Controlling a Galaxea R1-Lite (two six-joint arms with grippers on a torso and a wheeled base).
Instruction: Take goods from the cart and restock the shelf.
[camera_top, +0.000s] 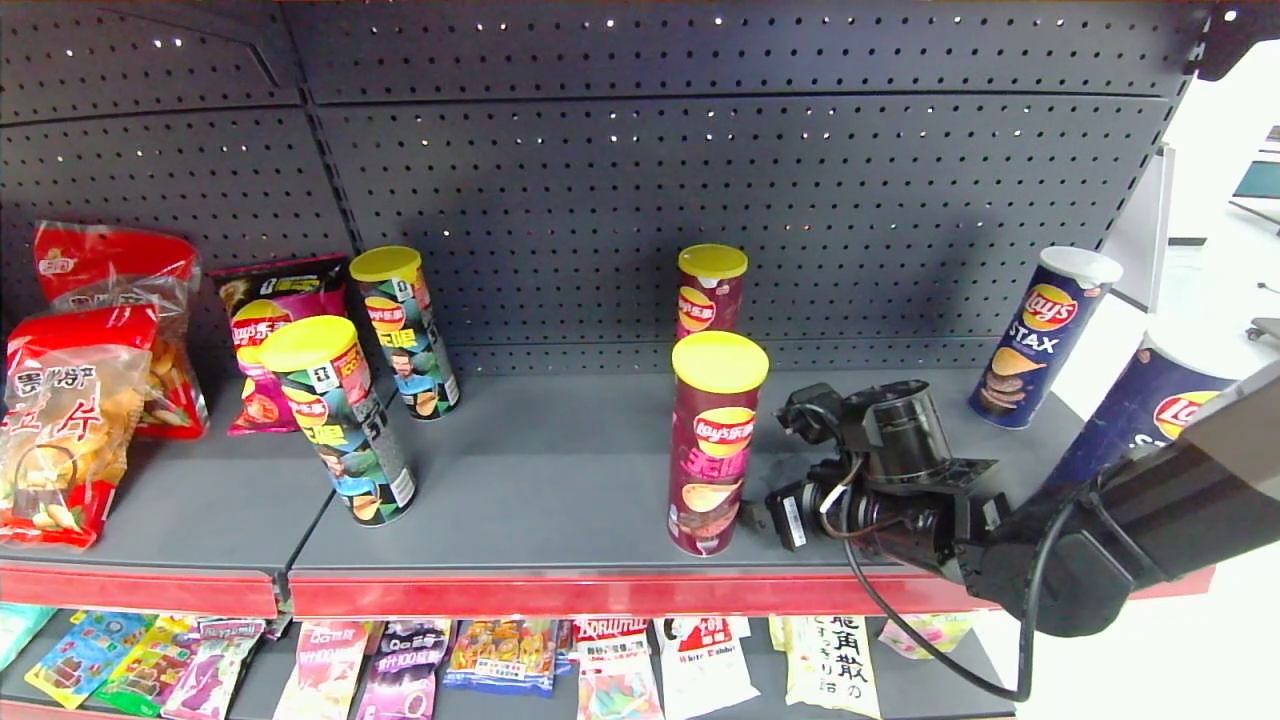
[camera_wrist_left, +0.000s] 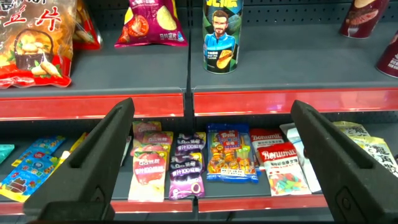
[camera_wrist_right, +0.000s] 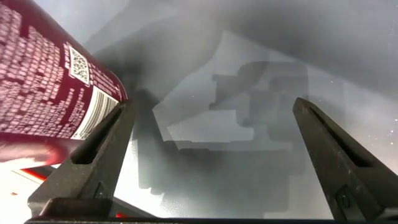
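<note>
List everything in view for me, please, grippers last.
Maroon cans: two, yellow lids, upper shelf middle.
Patterned cans: two, yellow lids, left of those.
Blue cans: two, white lids, right end.
Snack bags: two, red, far left.
Chip bag: one, magenta, beside red bags.
Small packets: many, mixed colours, lower shelf.
Right gripper: one, black, open beside front maroon can.
Left gripper: one, black, open facing lower shelf.

Maroon chip can with a flat yellow lid, shown standing upright close to the red front edge of the grey shelf, roughly at mid-width. A matching can is shown upright directly behind it, at the rear of the same shelf, the two being well apart. Both labels are turned forward.
</note>
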